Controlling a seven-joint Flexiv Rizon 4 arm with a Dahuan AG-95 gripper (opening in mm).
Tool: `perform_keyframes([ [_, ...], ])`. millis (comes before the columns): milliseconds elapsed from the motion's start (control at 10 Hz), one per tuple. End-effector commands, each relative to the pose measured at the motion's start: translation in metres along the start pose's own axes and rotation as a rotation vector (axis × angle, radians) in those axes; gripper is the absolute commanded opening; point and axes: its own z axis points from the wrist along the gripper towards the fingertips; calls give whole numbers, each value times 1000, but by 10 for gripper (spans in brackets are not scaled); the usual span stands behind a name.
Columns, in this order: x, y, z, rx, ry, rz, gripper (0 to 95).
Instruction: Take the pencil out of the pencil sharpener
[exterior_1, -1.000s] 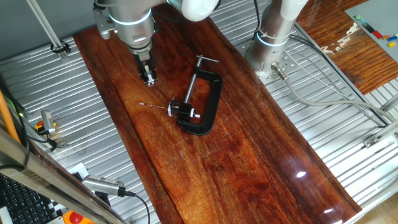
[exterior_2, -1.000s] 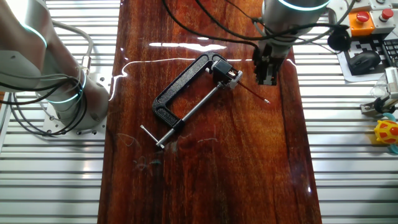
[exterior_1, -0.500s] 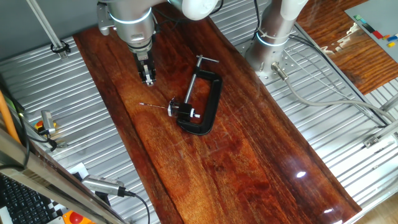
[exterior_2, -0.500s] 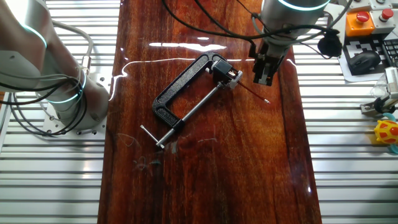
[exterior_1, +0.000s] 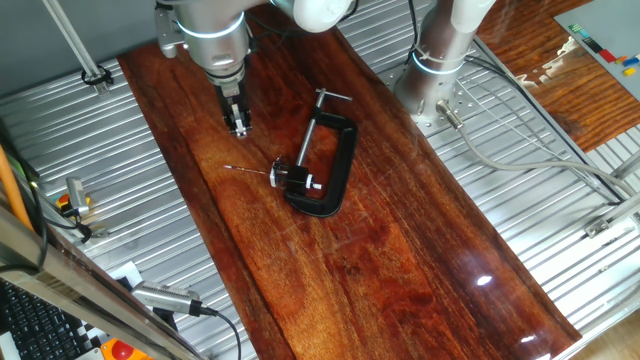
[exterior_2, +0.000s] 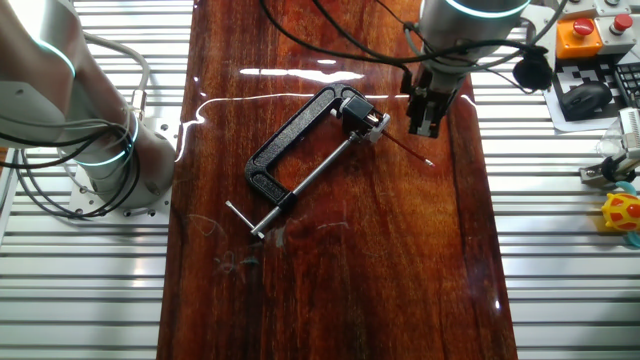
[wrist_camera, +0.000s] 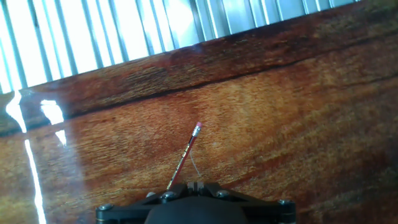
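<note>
The tool (exterior_1: 239, 126) hung above the counter (exterior_1: 400, 270), its two dark fingers pointing straight down, closed together. It held nothing and touched nothing. In the other fixed view the tool (exterior_2: 424, 125) stood just beside the free end of the pencil (exterior_2: 409, 147).

The pencil (exterior_1: 249, 170) was a very thin, straight stick lying flat on the wood. In the hand view the pencil (wrist_camera: 185, 157) appeared reddish-brown with a small pale tip. Its far end sat inside the pencil sharpener (exterior_1: 282, 176), a tiny black block with silvery-white metal parts.

The pencil sharpener (exterior_2: 368, 122) lay touching one end of a black C-shaped clamp (exterior_1: 328, 165) with a silver screw rod and crossbar handle.

The counter was a glossy, dark reddish wood board with visible grain and bright reflections, laid over ribbed metal slats (exterior_2: 570, 250). No legible writing was visible.
</note>
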Motion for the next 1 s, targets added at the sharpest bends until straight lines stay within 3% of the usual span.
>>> perform_keyframes([
  [100, -1, 0, 0, 8, 0, -69, 0],
  [700, -1, 2, 1, 11, 29, -161, 0],
  [1000, -4, 31, 10, 11, 24, -131, 0],
])
